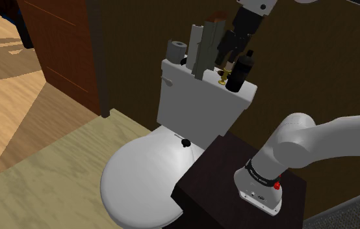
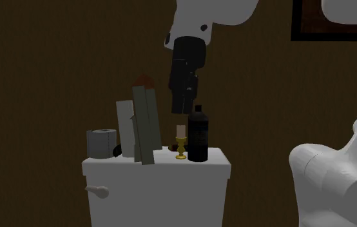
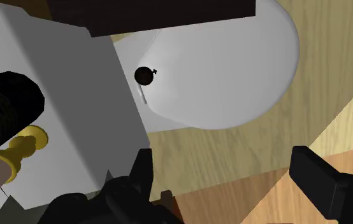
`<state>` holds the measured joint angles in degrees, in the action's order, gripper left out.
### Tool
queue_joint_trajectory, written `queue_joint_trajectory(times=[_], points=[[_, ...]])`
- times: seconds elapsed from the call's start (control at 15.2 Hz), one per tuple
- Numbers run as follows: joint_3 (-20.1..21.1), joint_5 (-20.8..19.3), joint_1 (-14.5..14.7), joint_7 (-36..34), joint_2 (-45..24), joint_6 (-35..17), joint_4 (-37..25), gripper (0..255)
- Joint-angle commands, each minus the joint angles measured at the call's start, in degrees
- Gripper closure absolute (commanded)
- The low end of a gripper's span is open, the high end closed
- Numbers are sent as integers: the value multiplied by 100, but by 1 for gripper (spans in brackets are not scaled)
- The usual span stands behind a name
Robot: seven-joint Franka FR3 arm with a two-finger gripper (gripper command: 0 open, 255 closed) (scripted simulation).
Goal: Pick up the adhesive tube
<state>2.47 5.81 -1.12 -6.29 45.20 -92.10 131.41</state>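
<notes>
- Dark brown wall [image 2: 55,58] closed off the space behind a white toilet [image 1: 140,182], and a pale wood floor [image 1: 49,162] lay open on the side away from the stand.
- The tank lid [image 2: 158,158] was crowded. A grey toilet-paper roll [image 2: 101,142] sat at one end, next to it tall grey boxes [image 2: 144,126] stood upright, then came a candle in a brass holder [image 2: 181,143], and a black bottle [image 2: 198,135] stood just beside that, near the lid's far end.
- The candle holder stood near the tank lid's front edge.
- The gripper [image 2: 181,111] hung above the candle, in the gap between the boxes and the bottle, touching none of them.
- In the wrist view the gripper [image 3: 232,184] had its fingers [image 3: 325,181] spread wide with nothing between them. Below them lay floor and the tank's edge.
- The adhesive tube [image 1: 186,142] showed as a small black thing on the closed toilet lid [image 1: 133,195], at its hinge end just in front of the tank, well below the gripper. Its exact shape was too small to tell.
- From the wrist the adhesive tube [image 3: 144,76] had bare white lid on every side but the one toward the tank.
- The dark stand [image 1: 218,188] had its corner just beside the toilet lid's edge, near the tube, narrowing that side.
</notes>
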Motion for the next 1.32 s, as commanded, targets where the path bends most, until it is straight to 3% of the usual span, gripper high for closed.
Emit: queue_joint_trajectory(times=[0.0,0.33,0.66,0.86,1.12,1.19,1.25], points=[[0,0,0,0,0,0,0,0],[-597,-1032,509,2349,-383,1193,-343,0],[-1064,-2367,1007,4828,-840,1911,-651,0],[-1301,-3255,1298,6344,-1095,2040,-745,0],[-1584,-4441,1644,8314,-1379,1835,-732,0],[-1640,-4685,1708,8719,-1430,1738,-710,0],[-1651,-4684,1705,8680,-1420,1679,-631,0]])
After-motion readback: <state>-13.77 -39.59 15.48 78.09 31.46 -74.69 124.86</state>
